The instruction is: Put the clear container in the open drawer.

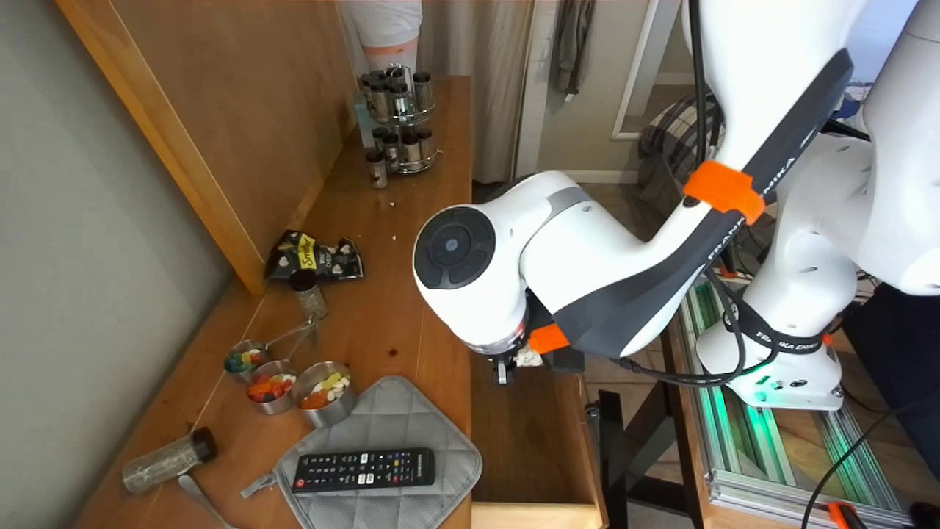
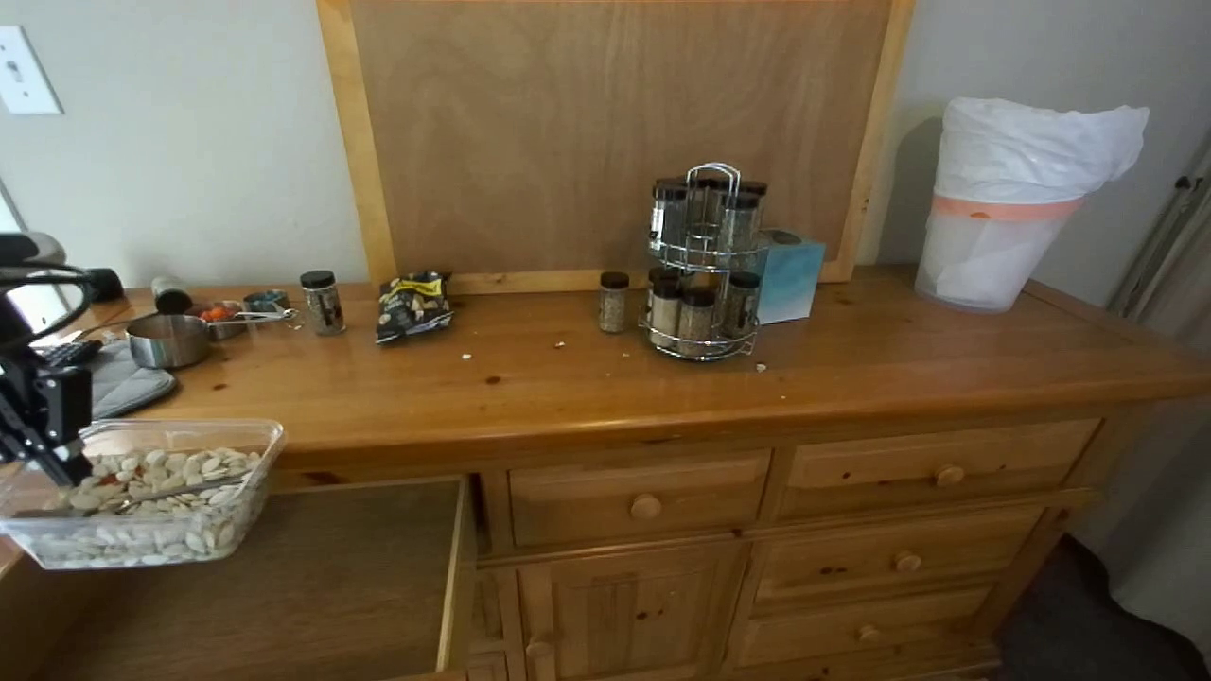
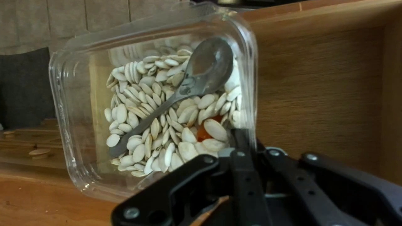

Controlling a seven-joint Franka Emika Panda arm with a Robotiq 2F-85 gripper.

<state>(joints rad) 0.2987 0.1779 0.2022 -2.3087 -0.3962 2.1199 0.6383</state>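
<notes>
Your gripper (image 3: 250, 139) is pinching the rim of the clear container (image 3: 252, 78), with one jaw seemingly inside its wall and one outside. The container is hanging over the drawer (image 3: 317, 103), not yet resting in it. Pale seeds (image 3: 191, 113) and a spoon (image 3: 180, 93) are lying inside, uncovered. Because you are holding it by one side only, the free end is probably wanting to dip, so you are best off moving slowly and holding it level. In the wrist view that end is overlapping the drawer's side; whether it is clearing the wood is hard to tell. You may be needing to shift it farther over the drawer's bare bottom before lowering. Then you are looking for a straight, gentle descent, with the whole base settling on that bottom before you are letting go, since a sudden release is risking spilled seeds. Behind the drawer the counter (image 2: 568, 392) is standing higher, so you should be watching that neither rim nor gripper is catching its edge. On the counter near the drawer, a pot holder (image 1: 389, 411) is lying under a remote (image 1: 363, 469); farther from the drawer, metal cups (image 1: 334, 411) are standing.
</notes>
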